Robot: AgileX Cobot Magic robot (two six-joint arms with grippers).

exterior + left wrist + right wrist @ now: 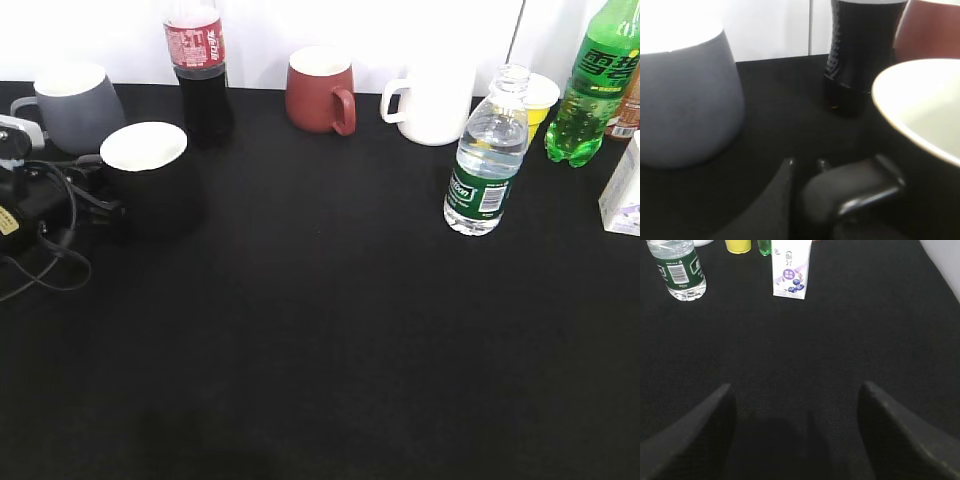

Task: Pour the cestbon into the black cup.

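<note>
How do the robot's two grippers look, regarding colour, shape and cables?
The right gripper has two matte black fingers, broad and tapering toward the tips. The left gripper is black too, with smooth, rounded, slightly glossy parts. In the exterior view, thin black cables loop beside it, and a small yellowish label shows.

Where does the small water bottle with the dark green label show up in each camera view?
Exterior view: the water bottle stands upright right of center, in front of the white mug.
Left wrist view: not in it.
Right wrist view: top left corner, top cut off by the frame.
Shared landmark: the white carton, right of the bottle in both the exterior and right wrist views.
</note>
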